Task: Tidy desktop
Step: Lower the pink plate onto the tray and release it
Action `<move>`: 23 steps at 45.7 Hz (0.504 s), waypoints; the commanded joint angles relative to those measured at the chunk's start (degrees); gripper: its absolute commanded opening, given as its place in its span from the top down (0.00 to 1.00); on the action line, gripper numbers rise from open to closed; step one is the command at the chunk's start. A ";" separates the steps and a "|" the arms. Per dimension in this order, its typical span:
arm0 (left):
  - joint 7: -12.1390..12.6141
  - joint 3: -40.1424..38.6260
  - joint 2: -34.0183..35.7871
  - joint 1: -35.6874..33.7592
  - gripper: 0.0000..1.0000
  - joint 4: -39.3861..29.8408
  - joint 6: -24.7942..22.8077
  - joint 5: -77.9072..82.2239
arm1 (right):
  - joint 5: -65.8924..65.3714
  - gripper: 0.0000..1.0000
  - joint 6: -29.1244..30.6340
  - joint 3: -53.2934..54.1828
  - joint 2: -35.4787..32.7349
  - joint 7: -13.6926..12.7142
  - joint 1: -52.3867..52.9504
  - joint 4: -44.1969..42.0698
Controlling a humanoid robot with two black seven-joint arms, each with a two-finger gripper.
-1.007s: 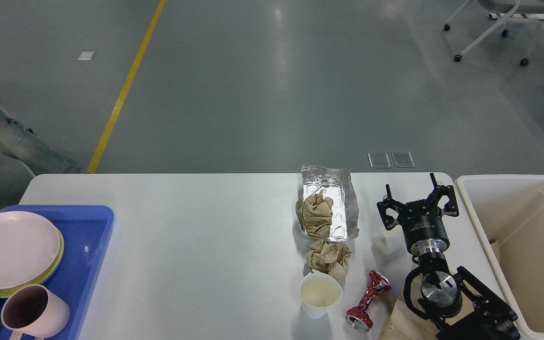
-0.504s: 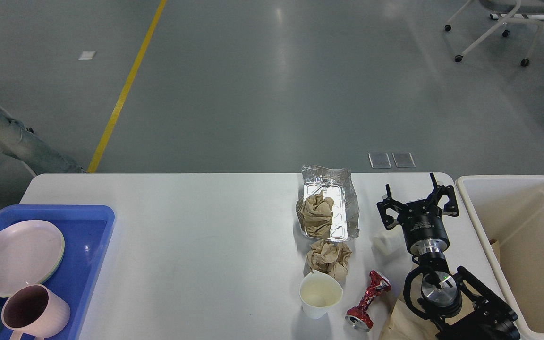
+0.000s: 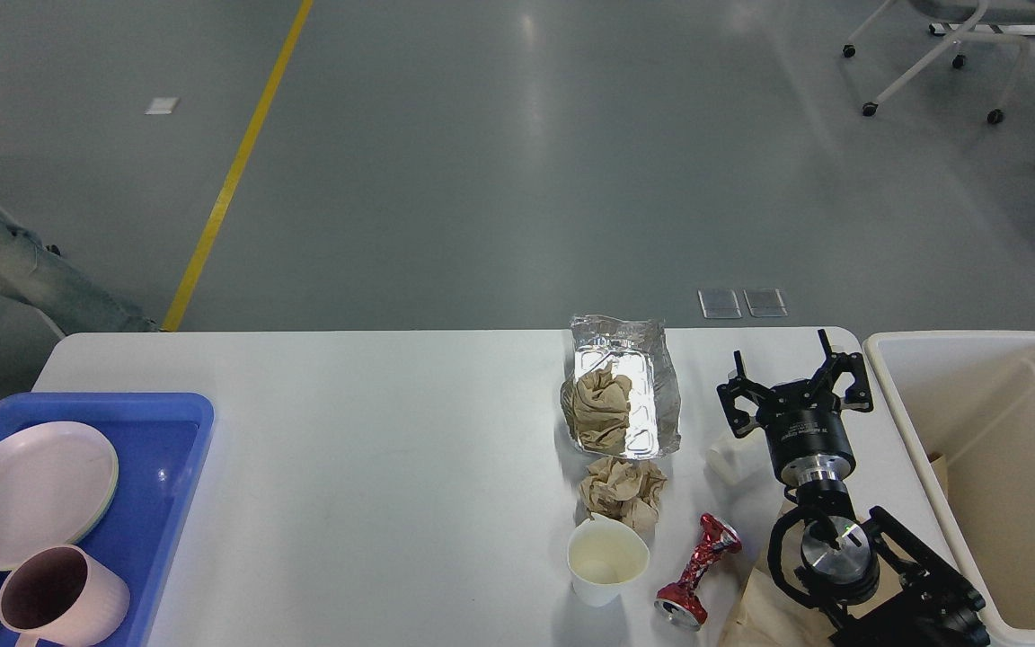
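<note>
End effector (image 3: 794, 382) of the right arm hovers with fingers spread apart over the tabletop's (image 3: 374, 467) far right edge, between foil tray (image 3: 625, 395) and cream bin (image 3: 985, 467); wide bare surface lies leftward toward the blue tray (image 3: 172, 449).

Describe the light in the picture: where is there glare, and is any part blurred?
Head view: sharp throughout, no visible blur. Strong glare on the foil tray, whose shiny bottom is washed out white. Pale streaks of ceiling light reflect on the grey floor. On the desktop, shadows are soft and short, as beside the paper cup.
</note>
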 commanded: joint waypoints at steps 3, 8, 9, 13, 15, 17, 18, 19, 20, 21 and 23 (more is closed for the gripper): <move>0.12 -31.92 2.97 10.41 0.04 -3.39 -5.29 0.46 | -0.02 0.00 0.00 0.00 0.00 0.00 0.00 0.00; -0.23 -51.95 0.16 18.76 0.04 -3.30 -6.17 0.46 | 0.07 0.00 0.00 0.00 0.00 0.00 0.00 0.00; -0.40 -55.39 -0.89 20.17 0.04 -3.30 -6.17 0.46 | 0.07 0.00 0.00 0.00 0.00 0.00 0.00 0.00; -0.84 -66.74 -5.11 24.83 0.04 -3.30 -6.17 0.38 | -0.02 0.00 0.00 0.00 0.00 0.00 0.00 0.00; -0.84 -71.75 -6.96 26.42 0.04 -3.30 -6.17 0.29 | 0.07 0.00 0.00 0.00 0.00 0.00 0.00 0.00; -0.67 -76.32 -8.71 27.39 0.04 -3.30 -6.00 0.46 | -0.02 0.00 0.00 0.00 0.00 0.00 0.00 0.00; -0.49 -78.00 -9.51 27.56 0.04 -3.39 -5.65 0.46 | -0.02 0.00 0.00 0.00 0.00 0.00 0.00 0.00; -0.49 -79.41 -10.21 27.65 0.04 -3.39 -5.47 0.46 | -0.02 0.00 0.00 0.00 0.00 0.00 0.00 0.00; -0.49 -80.73 -11.09 27.83 0.04 -3.39 -5.21 0.55 | 0.07 0.00 0.00 0.00 0.00 0.00 0.00 0.00; -0.49 -81.52 -12.14 28.00 0.04 -3.39 -4.94 0.46 | 0.07 0.00 0.00 0.00 0.00 0.00 0.00 0.00; -0.67 -82.84 -13.99 28.88 0.04 -3.91 -4.24 0.46 | 0.07 0.00 0.00 0.00 0.00 0.00 0.00 0.00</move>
